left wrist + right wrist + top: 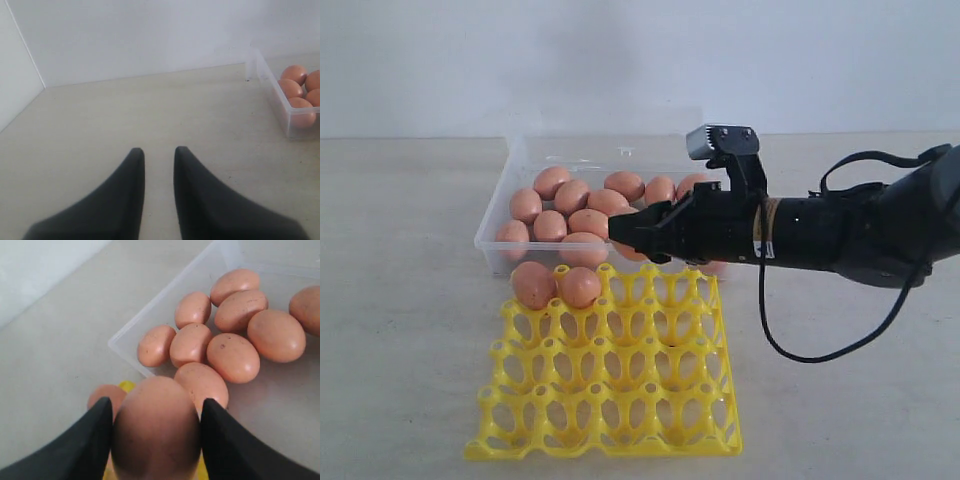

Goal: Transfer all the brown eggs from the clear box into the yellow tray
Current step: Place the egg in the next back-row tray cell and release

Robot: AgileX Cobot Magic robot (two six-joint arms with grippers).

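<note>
Across the pale, matte counter (400,380) the largest thing is the clear box (492,232), a shallow rectangular tub of see-through plastic with rounded corners and a thin rim, standing on the far side. Just near of it lies the yellow tray (603,450), a bright, glossy square lattice of round cup holes with stubby raised pegs between them; whether it touches the box's near wall I cannot tell. The brown eggs (588,222) are smooth ovals of light reddish-brown with a dull sheen and a few dark specks. Ten or more of them lie crowded against one another on the box floor, mostly in its left half. Two more eggs (532,285) sit side by side in the tray's far-left cups, and the other cups are open. Reaching in from the right, the black right pincer (156,402) is clamped on the gripped egg (156,435), its two smooth, tapered fingers (95,440) pressed to the egg's sides. It hangs about over the box's near wall, by the tray's far edge. The left pincer (159,152) hovers above bare counter to the left of the box, its dark, pointed fingers a little apart with nothing between them. One corner of the box with five eggs shows in its view.
</note>
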